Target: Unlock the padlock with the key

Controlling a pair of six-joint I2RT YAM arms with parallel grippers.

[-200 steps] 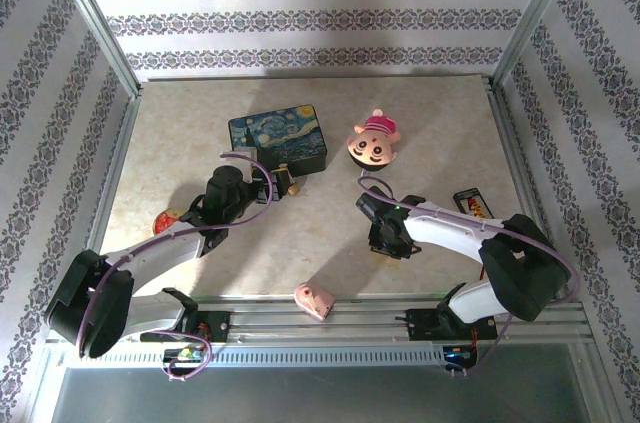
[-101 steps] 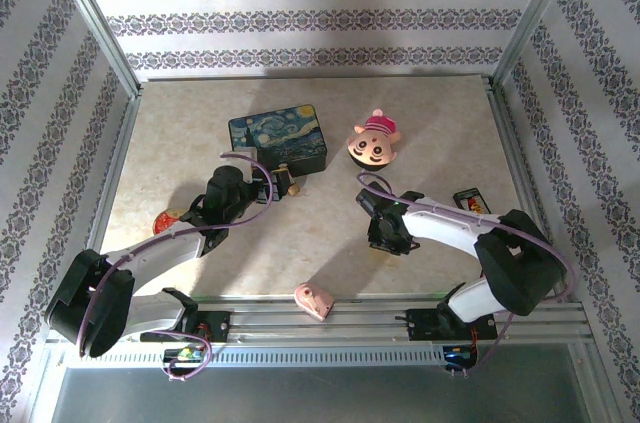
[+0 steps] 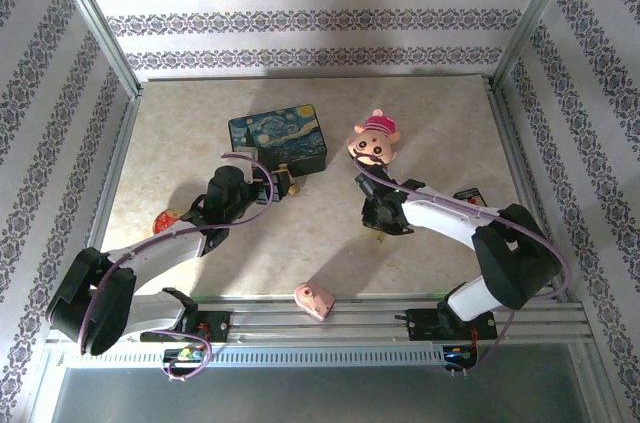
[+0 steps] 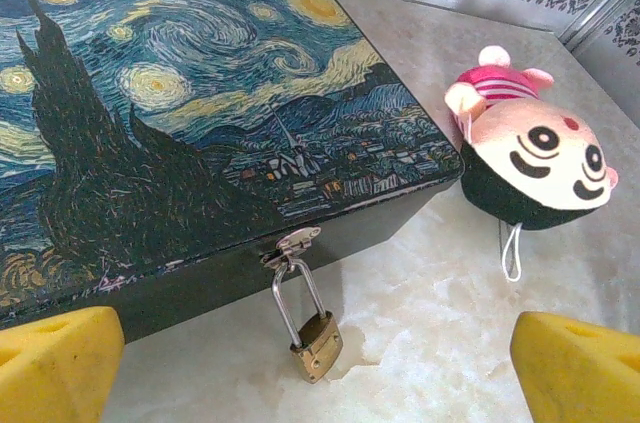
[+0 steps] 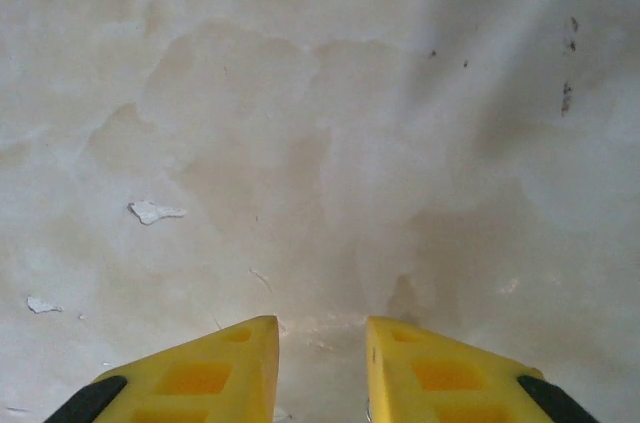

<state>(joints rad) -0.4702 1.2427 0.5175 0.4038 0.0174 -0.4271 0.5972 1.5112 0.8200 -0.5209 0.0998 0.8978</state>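
The brass padlock [image 4: 316, 343] hangs by its thin silver shackle from the clasp of the painted box [image 4: 200, 133], its body resting on the table. My left gripper [image 4: 320, 378] is open, one yellow fingertip on each side of the padlock and just short of it. That gripper [image 3: 278, 183] sits at the front of the box [image 3: 278, 138]. My right gripper [image 5: 322, 328] points down close over bare table [image 5: 320, 143], its jaws a narrow gap apart. A small silvery glint lies deep between its fingers [image 5: 200, 373]. I cannot tell whether that is the key.
A plush pig head [image 3: 373, 143] lies right of the box, just beyond my right gripper [image 3: 378, 228]. A pink wedge [image 3: 315, 300] sits at the near edge. A red-and-yellow object [image 3: 165, 221] lies by the left arm, a dark packet [image 3: 470, 201] at the right.
My right gripper has moved away from the near edge toward the plush, its jaw gap unchanged. The left arm has not moved.
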